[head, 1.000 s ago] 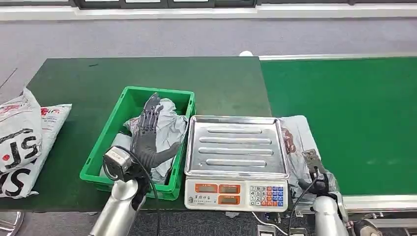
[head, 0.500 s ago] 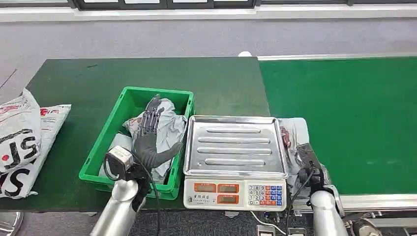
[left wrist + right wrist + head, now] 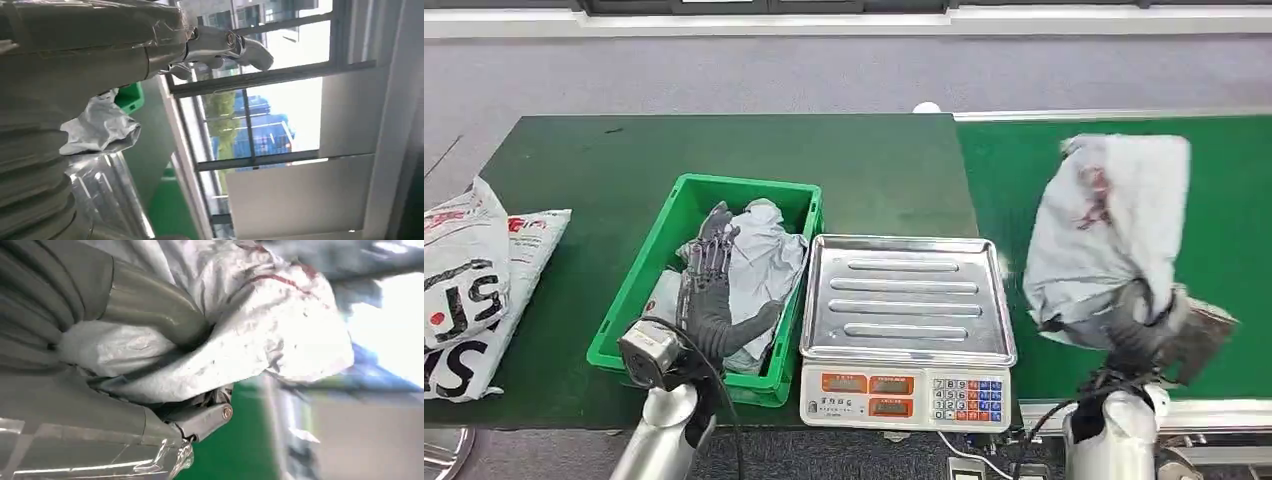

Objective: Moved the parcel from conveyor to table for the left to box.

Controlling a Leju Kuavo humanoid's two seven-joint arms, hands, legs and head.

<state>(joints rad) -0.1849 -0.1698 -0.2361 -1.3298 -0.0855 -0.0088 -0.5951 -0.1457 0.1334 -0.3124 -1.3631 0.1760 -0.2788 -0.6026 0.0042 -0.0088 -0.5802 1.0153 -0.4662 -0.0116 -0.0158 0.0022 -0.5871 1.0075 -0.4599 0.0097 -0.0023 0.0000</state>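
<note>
Leftmost on the dark green tabletop [image 3: 594,160] lie white printed sacks [image 3: 469,285], hanging partly over its left edge. Next comes a green crate [image 3: 646,290] holding crumpled grey bags [image 3: 759,262]. The left hand [image 3: 707,295] hovers over that crate with its dark fingers stretched apart and nothing held; its thumb points toward the scale. In the left wrist view the grey ribbed cover [image 3: 35,165] sits close to the camera, a crumpled grey bag [image 3: 100,131] and a corner of the crate [image 3: 131,96] lie beyond it, and windows show in the background.

Just beside the crate on its right stands a weighing scale [image 3: 904,385] with a ribbed steel pan [image 3: 904,298] and a keypad front, at the tabletop's near edge. Its pan is bare.

Right of the scale begins the brighter green conveyor [image 3: 1224,230]. Above it the right hand [image 3: 1146,332] grips the parcel [image 3: 1109,225], a grey-white plastic mailer with reddish marks, by its lower end, so the bag stands up above the hand, clear of the belt. It is blurred in the head view. In the right wrist view the thick grey thumb [image 3: 150,305] presses into the crinkled parcel [image 3: 260,325], and darker fingers [image 3: 205,417] close under it; green belt shows below.

Beyond tabletop and conveyor runs a grey floor [image 3: 824,75].
</note>
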